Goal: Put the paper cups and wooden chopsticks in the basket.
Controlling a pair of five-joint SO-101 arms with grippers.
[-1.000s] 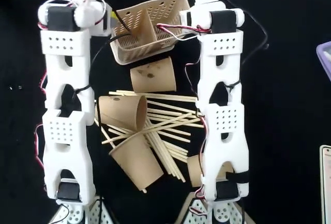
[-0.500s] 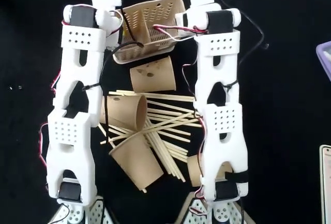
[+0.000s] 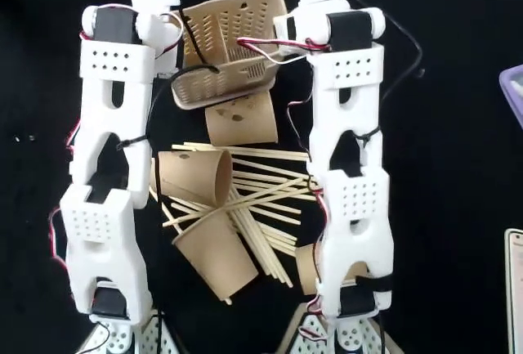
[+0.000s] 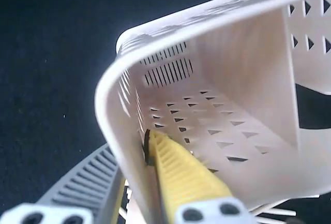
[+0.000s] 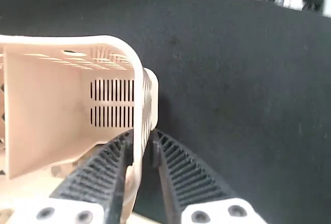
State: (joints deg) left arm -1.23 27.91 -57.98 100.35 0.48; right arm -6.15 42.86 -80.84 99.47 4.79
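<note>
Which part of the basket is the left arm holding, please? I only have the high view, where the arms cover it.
Observer: The left gripper holds the basket at a rounded corner, jaws closed across the wall, the yellow one inside.
Operator: Thank you. And the right arm?
Observer: The right gripper clamps the wall near another corner, one of its jaws inside, one outside.
Operator: Is anything in the basket?
Observer: Its perforated floor beside the left jaws lies bare, as far as I can see.
</note>
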